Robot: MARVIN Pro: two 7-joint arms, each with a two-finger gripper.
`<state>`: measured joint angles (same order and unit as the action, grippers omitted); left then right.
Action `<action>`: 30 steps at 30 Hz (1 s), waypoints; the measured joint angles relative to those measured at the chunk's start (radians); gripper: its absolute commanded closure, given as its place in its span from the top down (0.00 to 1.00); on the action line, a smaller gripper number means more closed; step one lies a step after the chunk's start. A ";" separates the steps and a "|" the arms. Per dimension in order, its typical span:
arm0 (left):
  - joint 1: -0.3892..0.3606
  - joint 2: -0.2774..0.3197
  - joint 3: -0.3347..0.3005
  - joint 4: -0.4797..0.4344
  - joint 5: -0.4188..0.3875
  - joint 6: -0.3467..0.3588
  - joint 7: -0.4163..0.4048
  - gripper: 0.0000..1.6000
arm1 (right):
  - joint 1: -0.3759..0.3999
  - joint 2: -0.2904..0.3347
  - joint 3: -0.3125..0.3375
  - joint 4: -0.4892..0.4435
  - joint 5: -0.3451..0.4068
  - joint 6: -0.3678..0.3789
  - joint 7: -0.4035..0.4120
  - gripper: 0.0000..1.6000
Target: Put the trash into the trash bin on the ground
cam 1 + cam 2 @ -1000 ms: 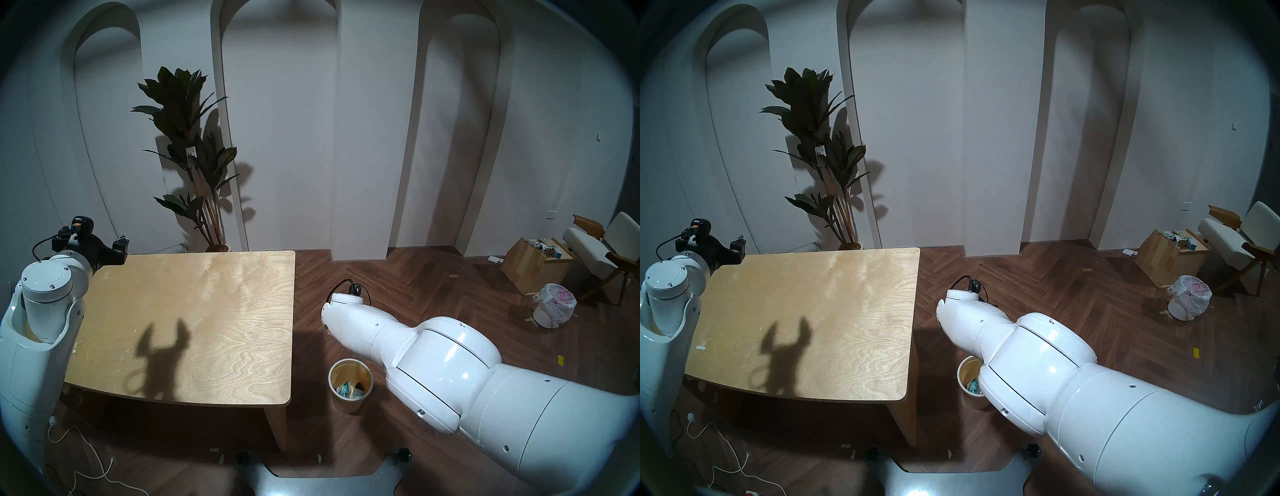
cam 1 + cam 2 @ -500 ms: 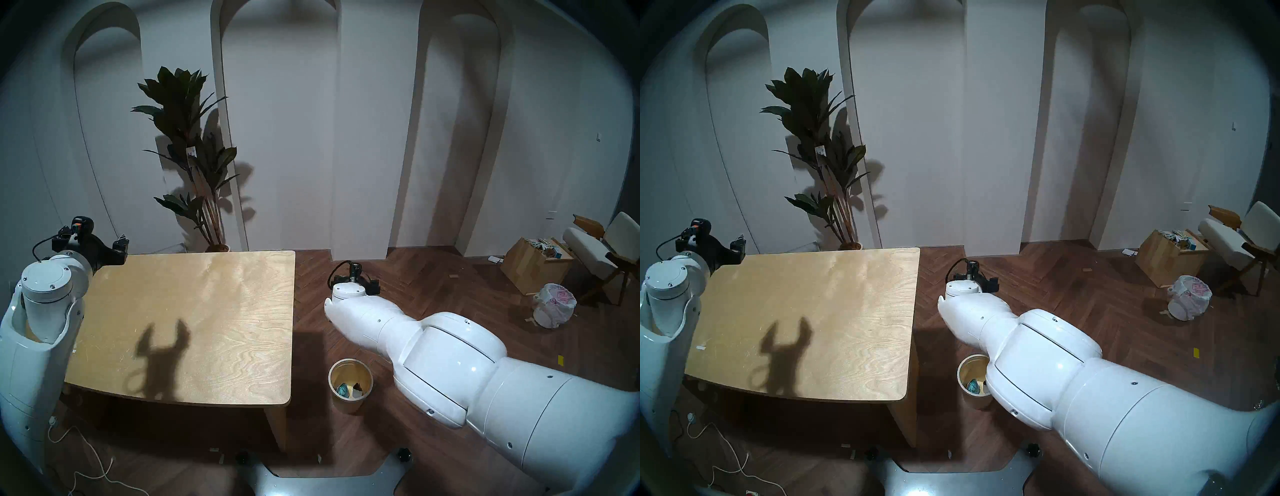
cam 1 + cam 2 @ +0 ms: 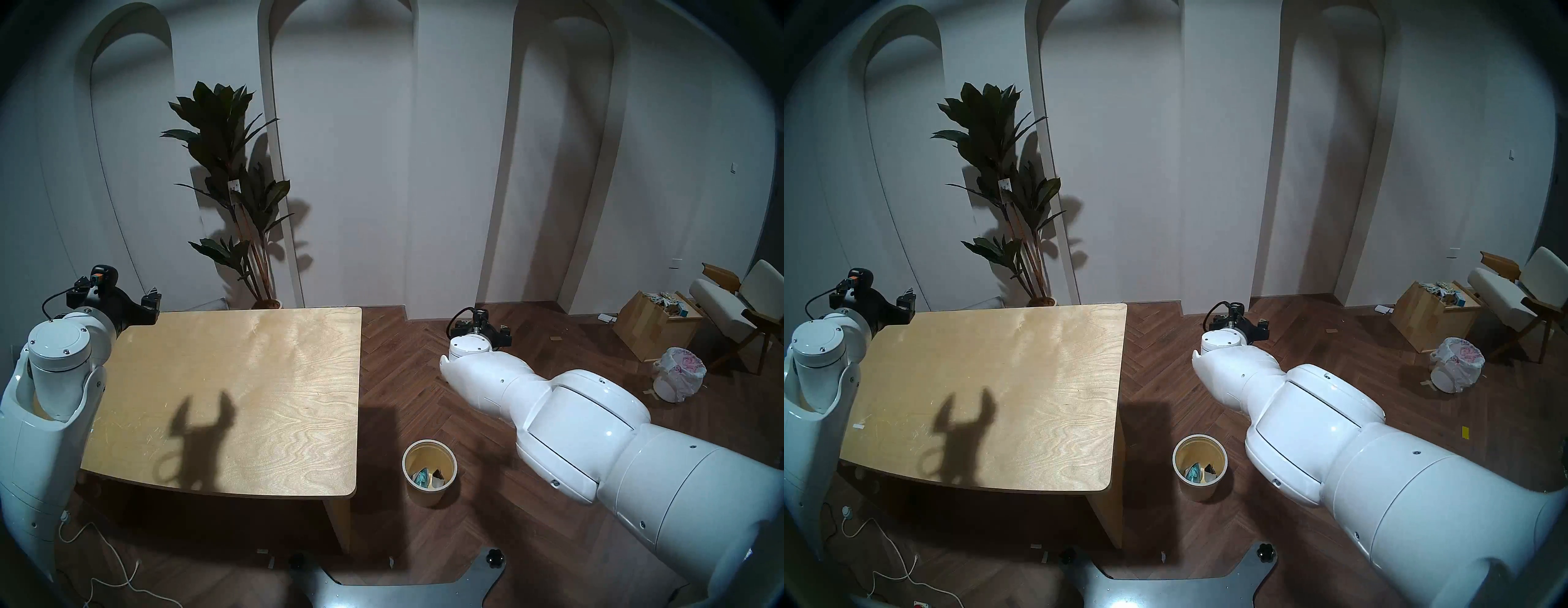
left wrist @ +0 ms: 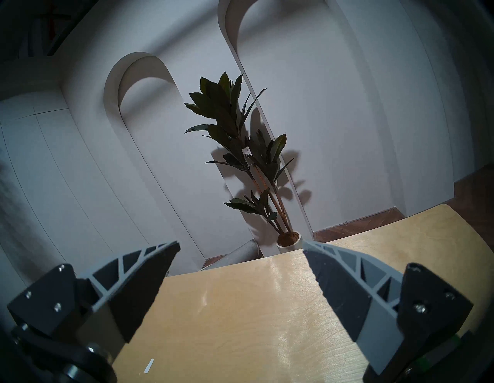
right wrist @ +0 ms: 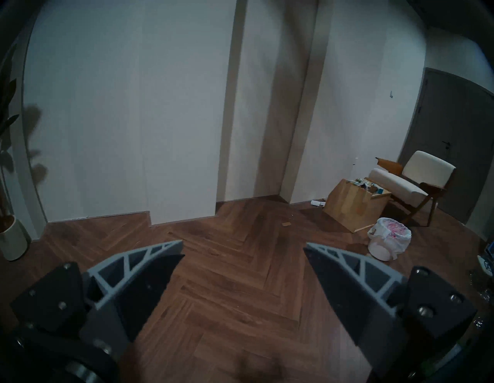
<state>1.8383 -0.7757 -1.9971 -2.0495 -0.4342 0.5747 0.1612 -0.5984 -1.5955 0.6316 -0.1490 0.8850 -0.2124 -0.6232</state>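
Note:
The small round cream-white trash bin (image 3: 425, 496) stands on the floor just right of the table's near right corner; it also shows in the head right view (image 3: 1197, 490). A teal blister pack (image 3: 420, 476) and pale bits of packaging (image 3: 435, 480) lie inside it; I cannot tell those bits apart. My right gripper (image 3: 480, 327) is open and empty, out over the floor beyond and to the right of the bin; its wrist view (image 5: 243, 244) shows floor, wall and the things at the far right. My left gripper (image 3: 123, 297) is open and empty at the table's far left corner (image 4: 240, 244).
The wooden table (image 3: 233, 382) fills the left half. A potted plant (image 3: 237, 191) stands behind it. At the far right are a wooden box (image 3: 653, 327), a white bin with a pink-printed bag (image 3: 679, 378) and a chair (image 3: 738, 310). A cable (image 3: 106, 564) lies on the floor at near left.
My right arm has lifted and swung to the right and farther out, away from above the bin, so the bin's inside shows fully. The left arm has barely moved.

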 measured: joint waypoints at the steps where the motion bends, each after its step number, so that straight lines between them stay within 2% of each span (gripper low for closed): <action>1: -0.001 0.000 0.002 -0.002 0.000 0.000 -0.001 1.00 | -0.001 0.003 0.000 0.000 0.000 -0.002 0.000 1.00; 11: -0.017 0.001 0.034 -0.029 -0.012 -0.007 -0.018 1.00 | -0.013 0.030 -0.007 -0.001 -0.003 -0.029 0.005 1.00; 30: -0.040 0.002 0.088 -0.064 -0.042 -0.011 -0.045 1.00 | -0.015 0.046 -0.024 -0.041 -0.013 -0.090 0.073 1.00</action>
<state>1.7982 -0.7738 -1.9090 -2.1135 -0.4761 0.5639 0.1166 -0.6138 -1.5498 0.6076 -0.1899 0.8725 -0.3023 -0.5498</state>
